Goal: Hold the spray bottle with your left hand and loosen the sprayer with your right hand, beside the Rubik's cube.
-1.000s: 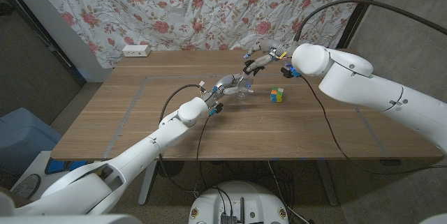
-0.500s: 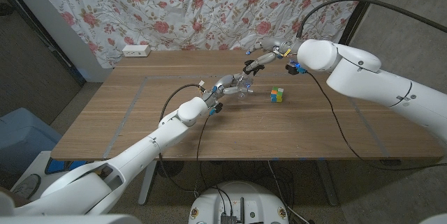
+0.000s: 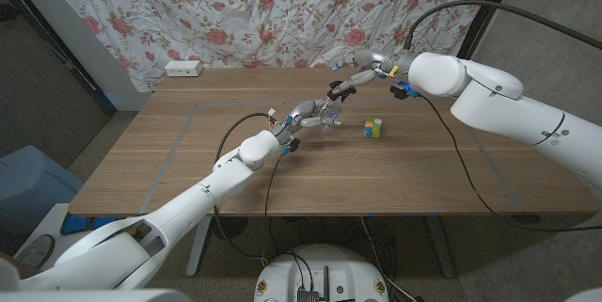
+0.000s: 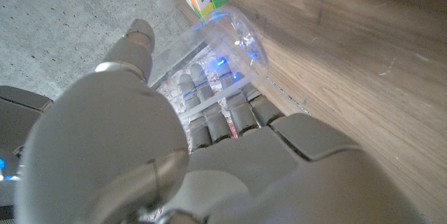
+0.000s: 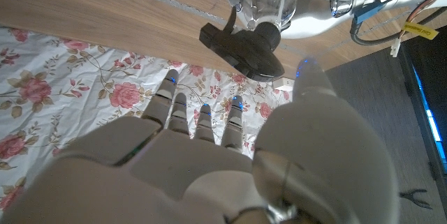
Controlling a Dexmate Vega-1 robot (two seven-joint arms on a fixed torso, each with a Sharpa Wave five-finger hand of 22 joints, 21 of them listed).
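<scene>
Wooden table point(image 3: 188, 151) carries the clear spray bottle point(image 3: 324, 119), clasped by the left hand point(image 3: 303, 114) just beside the Rubik's cube point(image 3: 374, 129), while the right hand point(image 3: 350, 74), fingers apart and empty, hovers short of the black sprayer point(image 5: 241, 48), so a clumsy closing could tip the bottle against the cube.

head view looks down from above; both wrist views (close up) share the spray bottle point(image 4: 223, 39).
</scene>
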